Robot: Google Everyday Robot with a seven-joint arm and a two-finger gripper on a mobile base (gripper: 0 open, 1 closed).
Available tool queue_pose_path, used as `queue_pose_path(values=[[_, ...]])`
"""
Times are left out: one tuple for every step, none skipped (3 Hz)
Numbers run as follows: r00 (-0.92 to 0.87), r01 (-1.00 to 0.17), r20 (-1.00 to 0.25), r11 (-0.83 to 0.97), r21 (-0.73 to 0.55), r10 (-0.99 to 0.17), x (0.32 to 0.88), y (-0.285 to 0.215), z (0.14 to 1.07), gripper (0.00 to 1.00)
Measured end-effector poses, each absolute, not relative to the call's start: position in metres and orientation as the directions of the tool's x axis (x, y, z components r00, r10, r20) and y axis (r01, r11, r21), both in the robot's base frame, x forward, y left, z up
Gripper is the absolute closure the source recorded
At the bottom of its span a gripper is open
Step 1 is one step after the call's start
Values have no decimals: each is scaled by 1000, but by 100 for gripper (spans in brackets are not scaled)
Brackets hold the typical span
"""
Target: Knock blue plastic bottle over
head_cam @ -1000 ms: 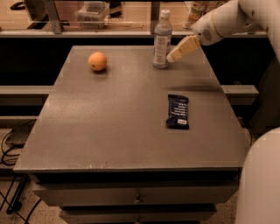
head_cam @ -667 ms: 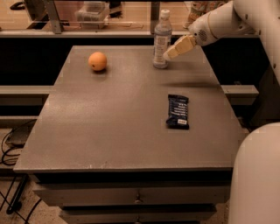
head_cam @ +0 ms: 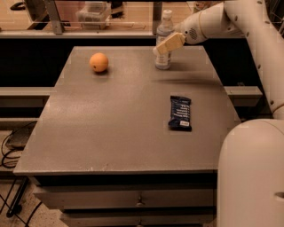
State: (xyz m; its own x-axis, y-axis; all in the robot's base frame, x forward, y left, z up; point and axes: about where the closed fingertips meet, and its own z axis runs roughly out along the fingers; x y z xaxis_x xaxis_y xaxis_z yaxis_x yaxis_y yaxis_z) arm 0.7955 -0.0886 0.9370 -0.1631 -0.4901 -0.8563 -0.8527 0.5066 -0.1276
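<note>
The blue plastic bottle point(head_cam: 163, 39) stands upright near the far edge of the grey table point(head_cam: 111, 128), clear with a white cap and a pale label. My gripper point(head_cam: 162, 46) reaches in from the right on the white arm. Its cream fingers lie across the bottle's middle, touching or just in front of it.
An orange ball point(head_cam: 99, 62) sits at the far left of the table. A dark blue snack wrapper point(head_cam: 180, 112) lies flat at the right middle. Part of my white arm point(head_cam: 250, 173) fills the lower right. A shelf with a clear bin point(head_cam: 93, 11) runs behind the table.
My gripper has moved left, from just right of the bottle to across its middle. The bottle still stands upright in the same spot.
</note>
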Motion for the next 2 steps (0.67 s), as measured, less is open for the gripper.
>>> queue_pose_path(values=[[-139, -882, -880, 460, -99, -455, 797, -66, 938, 39], [-122, -894, -883, 436, -100, -453, 796, -57, 942, 62]])
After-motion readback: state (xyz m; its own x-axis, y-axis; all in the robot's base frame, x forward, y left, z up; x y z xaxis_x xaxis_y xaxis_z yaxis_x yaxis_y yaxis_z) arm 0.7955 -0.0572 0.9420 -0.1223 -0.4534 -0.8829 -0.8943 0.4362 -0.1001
